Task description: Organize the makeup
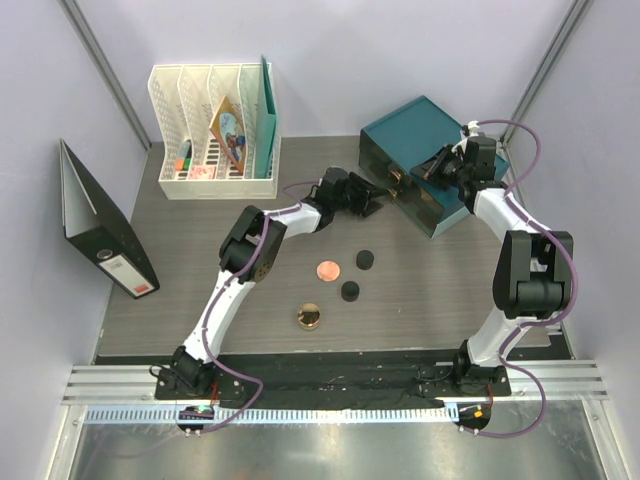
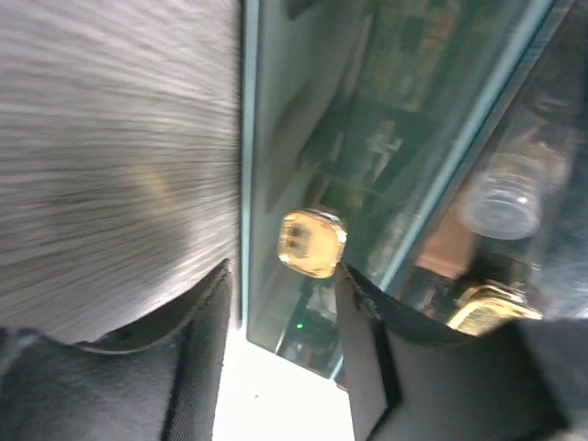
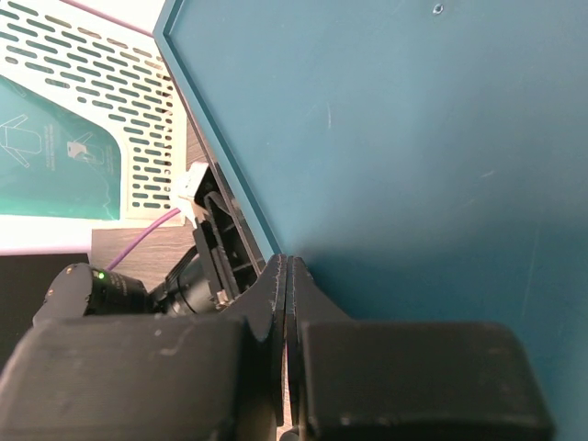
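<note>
Four pieces of makeup lie loose on the table [image 1: 200,290]: a coral compact [image 1: 327,269], one black pot [image 1: 365,260] just to its right, another black pot [image 1: 349,291] nearer the arm bases, and a gold jar [image 1: 308,317] nearest of all. All four sit well behind the left gripper [image 1: 365,200], on the base side, apart from it and from each other.

More makeup shows in the left wrist view, blurred: a clear glass bottle [image 2: 505,197] and a gold cap [image 2: 482,308] below it, lying in a compartment of the teal box [image 1: 415,135], to the right of the fingers.

The left gripper reaches to the front of that box. Its jaws stand moderately apart, gripping nothing, with a gold knob [image 2: 312,242] on the box front just ahead of the gap, close to the right-hand finger [image 2: 363,358]; whether they touch I cannot tell.

The right gripper [image 3: 286,262] is over the top of the teal box, its fingers pressed together with nothing between them.

A white file rack [image 1: 215,130] and a black binder [image 1: 100,235] stand to the left.
</note>
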